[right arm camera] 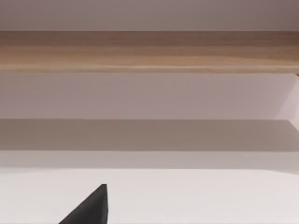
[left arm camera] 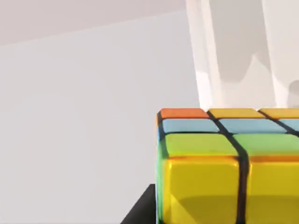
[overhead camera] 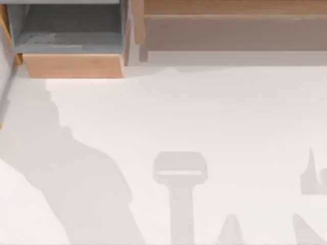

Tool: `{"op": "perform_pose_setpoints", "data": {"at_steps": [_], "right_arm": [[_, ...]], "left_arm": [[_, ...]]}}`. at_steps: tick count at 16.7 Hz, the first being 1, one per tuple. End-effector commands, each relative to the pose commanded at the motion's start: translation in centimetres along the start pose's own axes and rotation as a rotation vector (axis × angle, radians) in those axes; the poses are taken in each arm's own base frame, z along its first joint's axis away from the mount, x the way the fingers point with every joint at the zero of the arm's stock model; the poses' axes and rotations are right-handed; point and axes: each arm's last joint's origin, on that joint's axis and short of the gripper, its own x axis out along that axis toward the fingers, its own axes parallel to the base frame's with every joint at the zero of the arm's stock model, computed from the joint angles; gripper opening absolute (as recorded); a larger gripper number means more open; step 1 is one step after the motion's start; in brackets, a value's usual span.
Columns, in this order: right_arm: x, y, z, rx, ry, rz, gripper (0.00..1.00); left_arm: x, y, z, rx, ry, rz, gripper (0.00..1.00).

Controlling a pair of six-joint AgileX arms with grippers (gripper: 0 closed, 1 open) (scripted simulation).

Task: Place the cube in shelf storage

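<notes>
The cube point(left arm camera: 219, 163), with yellow, green, blue and orange tiles and dark grid lines, sits very close in the left wrist view. My left gripper point(left arm camera: 224, 210) is shut on it, and one dark fingertip point(left arm camera: 142, 210) lies against the cube's side. The shelf storage point(overhead camera: 230, 20) is the long brown wooden unit along the table's far edge at the right. Its horizontal board point(right arm camera: 149, 51) runs across the right wrist view, with a shaded recess below. A dark part of my right gripper point(right arm camera: 91, 207) shows low in that view, short of the shelf.
A grey-lined box point(overhead camera: 71, 30) with a pale wood front stands at the far left, next to the shelf. Shadows of the arms fall across the white table point(overhead camera: 204, 112). A white upright form point(left arm camera: 233, 56) rises behind the cube.
</notes>
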Motion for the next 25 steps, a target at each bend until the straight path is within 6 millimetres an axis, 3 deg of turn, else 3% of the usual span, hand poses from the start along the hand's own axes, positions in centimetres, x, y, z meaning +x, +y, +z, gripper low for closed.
{"op": "perform_pose_setpoints", "data": {"at_steps": [2,5,10,13,20,22,25], "right_arm": [[0.0,0.0,0.0,0.0,0.0,0.0,1.0],[0.0,0.0,0.0,0.0,0.0,0.0,1.0],[0.0,0.0,0.0,0.0,0.0,0.0,1.0],[0.0,0.0,0.0,0.0,0.0,0.0,1.0],[0.0,0.0,0.0,0.0,0.0,0.0,1.0],[0.0,0.0,0.0,0.0,0.0,0.0,1.0],[0.0,0.0,0.0,0.0,0.0,0.0,1.0]], "left_arm": [[0.0,1.1,-0.9,-0.036,0.025,0.014,0.0],[4.0,0.4,-0.6,-0.063,0.107,-0.052,0.0],[11.0,-6.0,3.5,0.008,0.177,-0.192,0.0],[13.9,-8.0,4.5,0.029,0.186,-0.23,0.0],[14.0,-8.0,4.4,0.028,0.191,-0.232,0.0],[12.6,-7.9,4.3,0.029,0.199,-0.222,0.0],[8.2,-9.6,5.1,0.078,0.182,-0.195,0.0]]}}
